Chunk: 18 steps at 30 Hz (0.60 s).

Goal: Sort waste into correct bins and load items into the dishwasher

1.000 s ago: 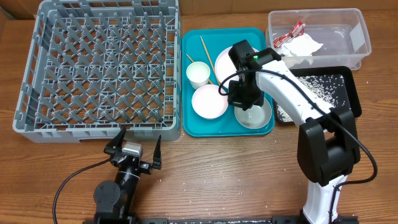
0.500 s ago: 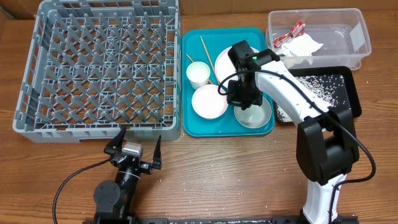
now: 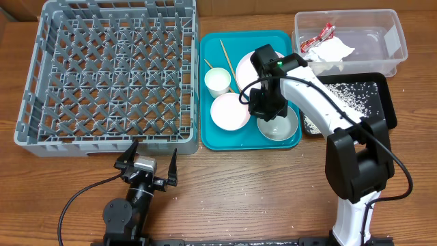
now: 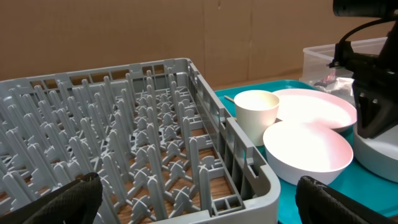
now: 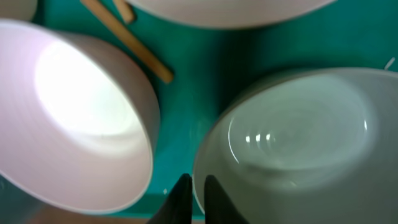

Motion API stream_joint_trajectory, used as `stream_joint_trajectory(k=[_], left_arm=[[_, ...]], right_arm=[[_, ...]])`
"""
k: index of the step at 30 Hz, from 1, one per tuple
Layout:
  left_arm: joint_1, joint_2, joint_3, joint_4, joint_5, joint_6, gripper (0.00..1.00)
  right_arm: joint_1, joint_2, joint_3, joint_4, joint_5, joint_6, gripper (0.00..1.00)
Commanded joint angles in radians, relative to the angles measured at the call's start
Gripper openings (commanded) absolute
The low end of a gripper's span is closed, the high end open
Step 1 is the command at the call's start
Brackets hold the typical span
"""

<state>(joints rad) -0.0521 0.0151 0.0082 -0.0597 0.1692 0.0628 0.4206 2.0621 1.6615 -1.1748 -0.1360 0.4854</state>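
Bowl (image 3: 283, 128) sits in the teal tray (image 3: 213, 140), just beside the other bowl (image 3: 229, 111). Right gripper (image 5: 198, 196) is just letting go of its rim, fingers almost together. Open wider first, then rise away, leaving the bowl in the tray. Left gripper (image 3: 150, 154) is spread wide, idle over the desk (image 3: 273, 198)

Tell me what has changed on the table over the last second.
Nothing visibly changed. The right pincer stays with its fingertips on either side of the rim of the bowl on the teal tray. The left pincer stays open in front of the rack. Everything else lies as before.
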Motion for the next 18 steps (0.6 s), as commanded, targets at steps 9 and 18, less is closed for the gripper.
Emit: stream_joint_trajectory(k=[9, 18], left_arm=[[0.006, -0.009, -0.003, 0.0, 0.007, 0.02, 1.0], [0.006, -0.009, -0.003, 0.001, 0.006, 0.02, 1.0]], right_arm=[[0.005, -0.053, 0.237, -0.122, -0.038, -0.048, 0.54], [0.005, -0.053, 0.236, -0.159, -0.042, -0.074, 0.59]])
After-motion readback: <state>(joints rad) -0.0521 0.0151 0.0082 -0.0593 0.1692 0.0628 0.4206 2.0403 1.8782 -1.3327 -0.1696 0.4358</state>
